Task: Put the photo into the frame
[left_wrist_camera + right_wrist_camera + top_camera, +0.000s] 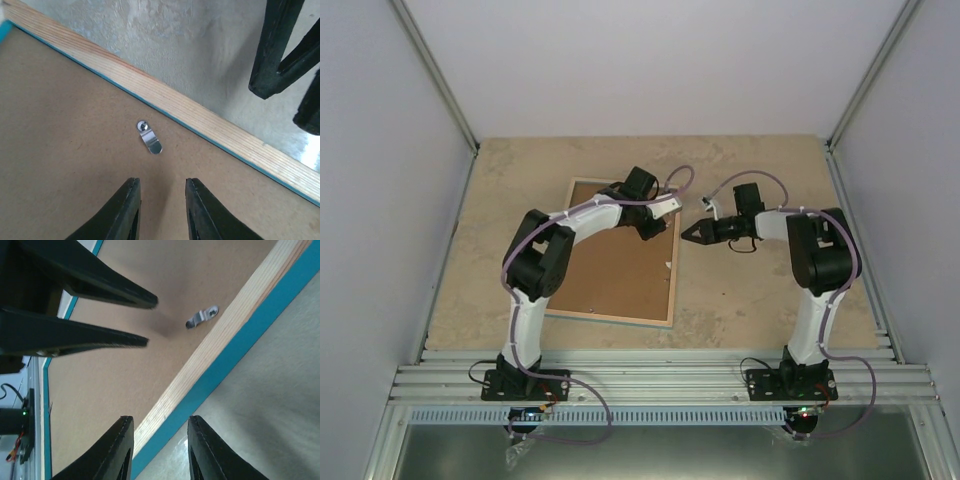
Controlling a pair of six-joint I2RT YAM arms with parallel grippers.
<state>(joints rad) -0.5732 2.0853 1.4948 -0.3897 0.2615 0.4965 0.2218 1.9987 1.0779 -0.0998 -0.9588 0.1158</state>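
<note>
The frame (671, 275) lies face down on the worktop (760, 300), its light wood edge and a thin turquoise line showing around the brown backing board (620, 275). The photo is not visible in any view, so I cannot tell whether it already sits under the board. The left end effector (162, 186) hovers over the board with its jaws narrowly parted and nothing between them. Just ahead of it is the small metal clip (149, 137), which lies on the board close to the frame's right edge. The right end effector (160, 421) is also narrowly parted and empty, and it hovers just outside that same wood edge. The step in hand looks to be working this clip. It would go best with one fingertip brought low against the free end of the tab and swept around the screw, lightly enough that the board does not shift. The two end effectors are close together here, so only one should move at a time. There is bare worktop to the right of the frame for the right arm to back away. Farther left the board is open.
</note>
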